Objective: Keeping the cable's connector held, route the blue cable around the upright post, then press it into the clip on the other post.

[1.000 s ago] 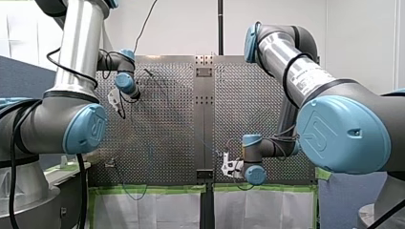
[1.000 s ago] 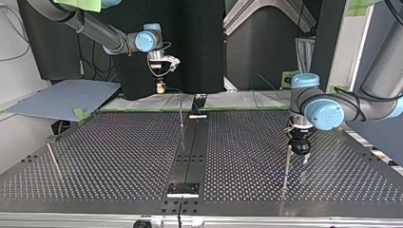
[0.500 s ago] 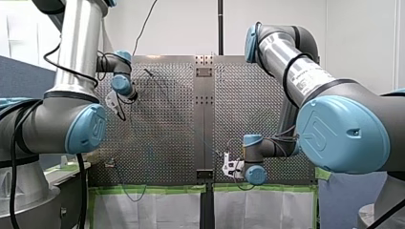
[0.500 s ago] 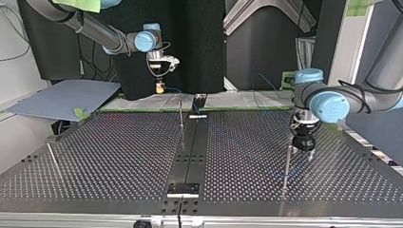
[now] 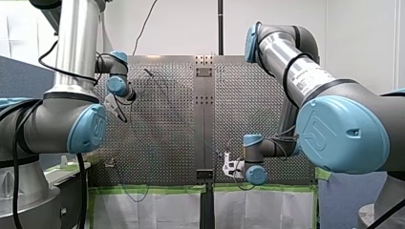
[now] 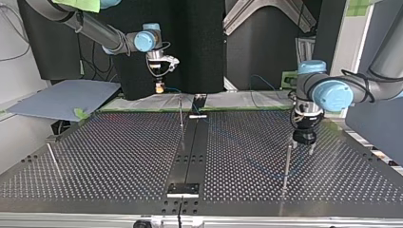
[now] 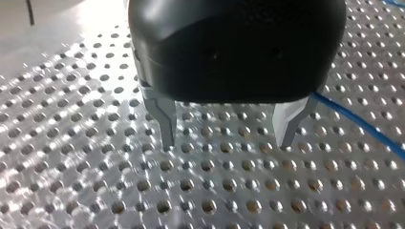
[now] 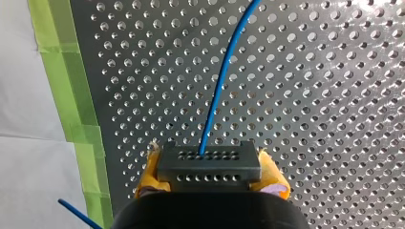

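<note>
Perforated metal table (image 6: 119,156) fills the scene, edged on the arms' side with green tape (image 8: 62,71), and thin upright posts stand on it. My right gripper (image 8: 210,174) hangs at the far left of the top view, near the table's far edge. Its yellow pads are clamped on the two sides of the black connector (image 8: 209,162). I judge it is parked there so that the blue cable (image 8: 220,86) has a fixed anchor while the other arm does the routing. From the connector the cable runs out over the table toward the top view's right.

My left gripper (image 7: 227,143) is low over the table at the right of the top view, just beside the top of one post (image 6: 286,164), with its tips pointing down. Its metal fingers (image 7: 165,121) stand wide apart with only bare holes between them, and they grip nothing. The cable passes just outside one finger, close to the table, not between the pair. That placement reads as an approach to take up the cable beside this post before leading it round. Which post carries the clip I cannot tell.
</note>
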You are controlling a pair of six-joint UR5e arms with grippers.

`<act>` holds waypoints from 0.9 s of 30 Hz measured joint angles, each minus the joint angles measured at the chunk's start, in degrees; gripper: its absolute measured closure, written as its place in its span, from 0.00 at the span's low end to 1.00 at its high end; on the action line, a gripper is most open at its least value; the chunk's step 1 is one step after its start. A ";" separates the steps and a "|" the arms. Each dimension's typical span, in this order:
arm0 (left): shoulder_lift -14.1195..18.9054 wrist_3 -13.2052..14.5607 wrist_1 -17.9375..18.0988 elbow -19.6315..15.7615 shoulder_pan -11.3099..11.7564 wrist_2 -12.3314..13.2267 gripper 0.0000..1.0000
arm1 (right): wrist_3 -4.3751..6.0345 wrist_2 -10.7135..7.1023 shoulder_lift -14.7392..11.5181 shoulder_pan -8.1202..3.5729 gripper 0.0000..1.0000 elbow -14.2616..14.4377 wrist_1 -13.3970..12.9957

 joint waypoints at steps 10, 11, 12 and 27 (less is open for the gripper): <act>2.65 -4.80 0.04 -1.36 -0.17 1.45 0.00 | 0.13 0.00 -0.44 -0.05 1.00 0.17 0.05; 3.07 -5.36 0.12 -1.74 -0.15 1.60 0.00 | 0.14 0.00 -0.49 -0.06 1.00 0.19 0.06; 3.39 -5.79 0.19 -2.02 -0.17 1.73 0.00 | 0.15 0.00 -0.55 -0.06 1.00 0.21 0.06; 7.83 -13.00 0.40 -5.17 -0.76 2.96 0.00 | 0.24 0.00 -1.14 -0.08 1.00 0.45 0.06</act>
